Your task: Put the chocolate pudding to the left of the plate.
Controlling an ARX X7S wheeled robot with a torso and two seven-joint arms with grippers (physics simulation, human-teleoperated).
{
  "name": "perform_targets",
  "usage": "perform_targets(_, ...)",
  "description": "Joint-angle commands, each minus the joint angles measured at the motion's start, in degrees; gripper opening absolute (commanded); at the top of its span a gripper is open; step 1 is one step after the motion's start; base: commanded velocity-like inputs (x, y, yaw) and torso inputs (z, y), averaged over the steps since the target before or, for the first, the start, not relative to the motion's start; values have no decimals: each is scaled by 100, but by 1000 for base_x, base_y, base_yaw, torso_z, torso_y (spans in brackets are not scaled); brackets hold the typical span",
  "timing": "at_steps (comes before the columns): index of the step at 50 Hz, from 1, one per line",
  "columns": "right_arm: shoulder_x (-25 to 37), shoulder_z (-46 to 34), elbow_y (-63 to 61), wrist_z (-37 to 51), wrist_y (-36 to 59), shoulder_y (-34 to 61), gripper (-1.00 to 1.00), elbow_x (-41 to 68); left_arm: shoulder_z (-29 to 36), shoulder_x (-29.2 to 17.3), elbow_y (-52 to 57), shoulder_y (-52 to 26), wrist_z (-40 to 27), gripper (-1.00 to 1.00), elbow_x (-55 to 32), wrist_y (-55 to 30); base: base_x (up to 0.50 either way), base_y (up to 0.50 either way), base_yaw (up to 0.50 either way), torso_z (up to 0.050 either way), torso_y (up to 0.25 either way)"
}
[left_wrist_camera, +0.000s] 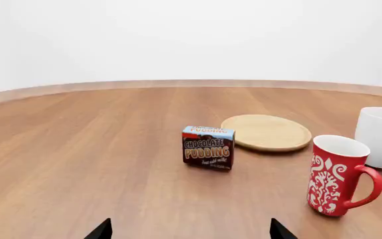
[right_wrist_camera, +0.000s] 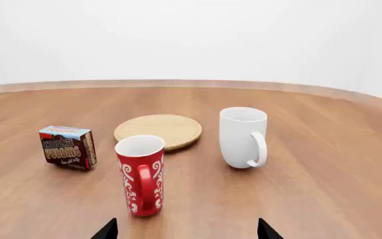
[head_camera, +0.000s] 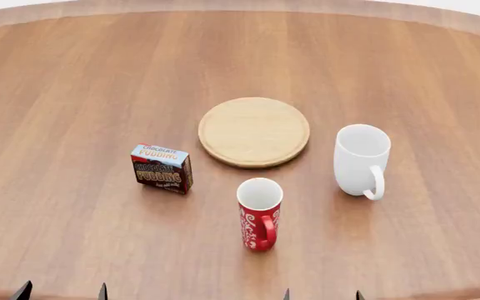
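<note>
1. The chocolate pudding [head_camera: 162,168] is a small rectangular carton standing on the wooden table [head_camera: 73,87], to the front-left of the plate [head_camera: 254,131] and apart from it. Nothing grips it.
2. Its light blue top reads "CHOCOLATE PUDDING" in the head view. The dark brown front face repeats the words in large orange-yellow letters in the left wrist view [left_wrist_camera: 208,147], with a smaller line beneath that is too fine to read. A red edge runs under the blue top.
3. The plate is a flat round disc of pale wood with a thin raised rim, and nothing lies on it [left_wrist_camera: 266,132].
4. The red mug [head_camera: 259,212] stands upright in front of the plate, right of the carton. It is glossy red with a white scrolling pattern, a white inside and a red loop handle [right_wrist_camera: 140,174]; as far as its inside shows, nothing is in it.
5. The white mug [head_camera: 361,159] stands upright, just right of the plate; it is plain and smooth, handle toward the robot, and nothing shows inside it [right_wrist_camera: 242,136].
6. The table is warm brown wood with a lengthwise grain and a curved far edge.
7. The left gripper [left_wrist_camera: 189,230] and the right gripper [right_wrist_camera: 187,229] show only as dark fingertips at the frame edge, set wide apart and clamped on nothing.
</note>
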Motion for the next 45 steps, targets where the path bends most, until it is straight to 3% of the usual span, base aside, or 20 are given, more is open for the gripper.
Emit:
perform_targets(1,90,-110,131,0,-100,34,100,91,109,-91,-81,-25,-108,100,-91,59,0,0,0,0,0)
perform_targets(15,272,-410,-147,509,60,-82,100,189,402,-301,-6,60,-99,100,-541,108,0,0,0,0,0)
perform_targets(45,501,-793,-115,808,66,-57,100,292,760,-555,255,149,-251,100,-746,113,0,175,0,0,0)
